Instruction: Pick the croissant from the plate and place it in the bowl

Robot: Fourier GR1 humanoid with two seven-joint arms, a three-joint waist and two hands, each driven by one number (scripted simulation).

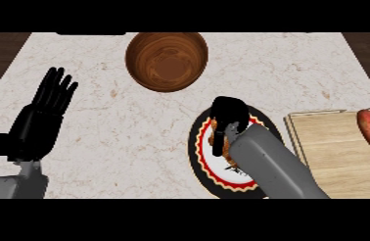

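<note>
The croissant (230, 148) was found on the plate (196, 146), largely hidden beneath the right hand (230, 116), whose grasp could not be determined; the bowl (167, 61) was empty, transfer outstanding, the left hand (42, 118) resting open.

Left hand (39, 115) rests open at 9 o'clock, fingers up. Right hand (228, 118), fingers curled downward, sits at 5 o'clock.

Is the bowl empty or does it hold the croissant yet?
Empty: the wooden bowl shows only bare wood inside. The right hand hangs over the plate.
</note>
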